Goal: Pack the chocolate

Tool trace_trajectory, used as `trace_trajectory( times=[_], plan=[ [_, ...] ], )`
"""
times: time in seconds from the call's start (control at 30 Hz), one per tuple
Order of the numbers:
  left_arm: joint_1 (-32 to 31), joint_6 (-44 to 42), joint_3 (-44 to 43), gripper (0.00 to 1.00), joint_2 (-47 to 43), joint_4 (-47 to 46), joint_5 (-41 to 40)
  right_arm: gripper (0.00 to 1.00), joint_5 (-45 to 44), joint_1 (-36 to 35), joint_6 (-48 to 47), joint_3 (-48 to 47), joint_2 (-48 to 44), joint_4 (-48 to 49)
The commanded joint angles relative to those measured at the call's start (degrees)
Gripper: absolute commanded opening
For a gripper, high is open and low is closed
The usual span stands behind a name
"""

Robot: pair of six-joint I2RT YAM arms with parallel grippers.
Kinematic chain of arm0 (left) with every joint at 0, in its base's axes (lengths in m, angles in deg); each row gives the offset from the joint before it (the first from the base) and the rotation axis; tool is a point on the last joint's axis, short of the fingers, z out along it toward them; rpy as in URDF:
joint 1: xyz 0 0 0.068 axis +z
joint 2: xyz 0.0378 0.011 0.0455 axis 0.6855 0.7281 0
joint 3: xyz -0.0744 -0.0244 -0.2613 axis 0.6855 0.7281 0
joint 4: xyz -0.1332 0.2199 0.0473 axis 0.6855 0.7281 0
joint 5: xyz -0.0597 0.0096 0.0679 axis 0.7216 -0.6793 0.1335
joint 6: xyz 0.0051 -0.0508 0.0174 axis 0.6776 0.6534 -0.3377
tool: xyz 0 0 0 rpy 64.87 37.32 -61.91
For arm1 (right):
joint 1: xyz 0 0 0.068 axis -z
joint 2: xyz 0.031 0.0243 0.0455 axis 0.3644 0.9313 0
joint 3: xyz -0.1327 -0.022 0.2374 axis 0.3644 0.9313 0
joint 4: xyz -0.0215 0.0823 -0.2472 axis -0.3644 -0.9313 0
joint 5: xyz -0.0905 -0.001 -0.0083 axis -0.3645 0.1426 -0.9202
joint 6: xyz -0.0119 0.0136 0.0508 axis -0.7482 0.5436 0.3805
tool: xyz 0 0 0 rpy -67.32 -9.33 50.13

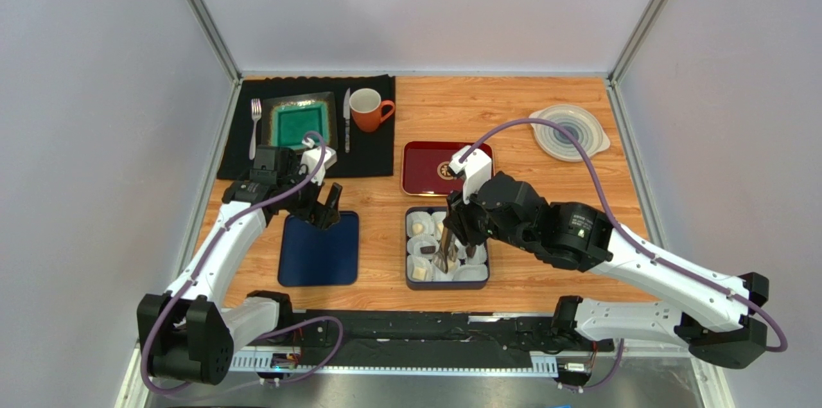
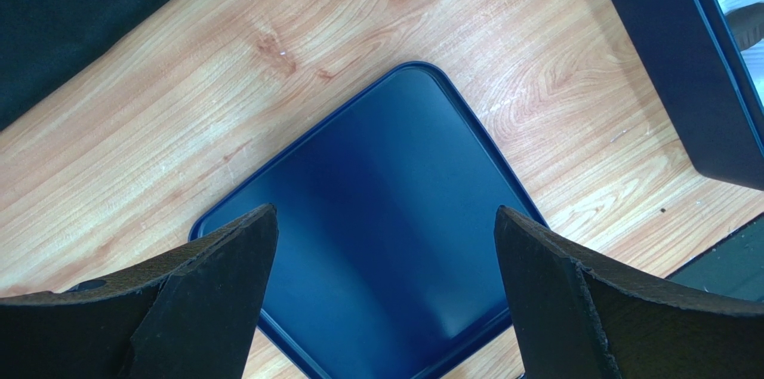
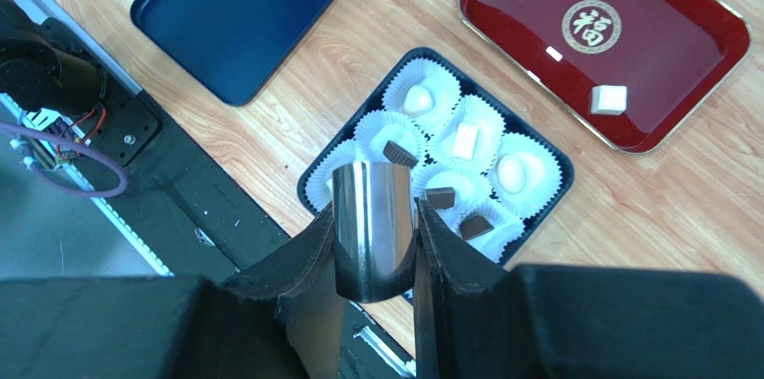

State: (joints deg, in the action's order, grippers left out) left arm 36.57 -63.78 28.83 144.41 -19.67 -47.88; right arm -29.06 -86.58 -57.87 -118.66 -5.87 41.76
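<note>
I am watching the right gripper [image 3: 376, 207] clamping both fingers on a pair of shiny metal tongs [image 3: 372, 263] and holding them over the dark blue box [image 2: 668, 66]. The box is sitting on the wooden table [image 1: 540, 109] just in front of the red tray [image 3: 538, 3], and white crinkled paper cups [image 3: 399, 88] are filling it.

Most of the chocolate is lying in those cups. In the right wrist view I am counting:
- a rounded white piece [image 3: 417, 99] at the far corner
- a white cube [image 3: 464, 140] next to it
- a second rounded white sweet [image 3: 511, 175] on the right
- a dark piece [image 3: 401, 153] just behind the tongs
- a dark square [image 3: 439, 196] close beside the right finger
- a dark wedge [image 3: 475, 225] toward the nearest edge

One lone white cube [image 3: 607, 99] is resting on the red tray (near one of its corners), well apart from the rest.

The left gripper [image 2: 384, 218] is hanging with its jaws spread wide and gripping nothing, above the dark blue lid [image 2: 359, 307], which is lying flat on the wood to the left of the box.

At the far left a black mat [image 1: 236, 162] is carrying a green plate [image 1: 301, 122], a fork [image 1: 255, 128], a knife [image 1: 346, 119] and an orange mug [image 1: 369, 109]
</note>
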Motion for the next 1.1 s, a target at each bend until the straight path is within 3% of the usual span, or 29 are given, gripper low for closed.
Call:
trace_trajectory(
  times=[0.0, 0.4, 0.67, 1.07],
  plan=[
    [0.28, -0.20, -2.80, 0.99, -0.51, 0.15, 0.92, 0.06, -1.32, -1.41, 2.80, 0.79, -0.52, 3.10],
    [0.28, -0.20, -2.80, 0.99, -0.69, 0.15, 1.18, 0.16, -3.52, -1.50, 2.63, 2.20, -0.34, 4.42],
    [0.28, -0.29, -3.15, 0.99, -1.04, 0.23, 0.92, 0.31, -3.96, -1.50, 2.97, 2.38, -0.08, 4.69],
    [0.28, -0.38, -2.97, 0.99, -1.22, 0.32, 0.83, 0.37, -3.87, -1.50, 3.41, 1.68, 0.01, 4.25]
  ],
)
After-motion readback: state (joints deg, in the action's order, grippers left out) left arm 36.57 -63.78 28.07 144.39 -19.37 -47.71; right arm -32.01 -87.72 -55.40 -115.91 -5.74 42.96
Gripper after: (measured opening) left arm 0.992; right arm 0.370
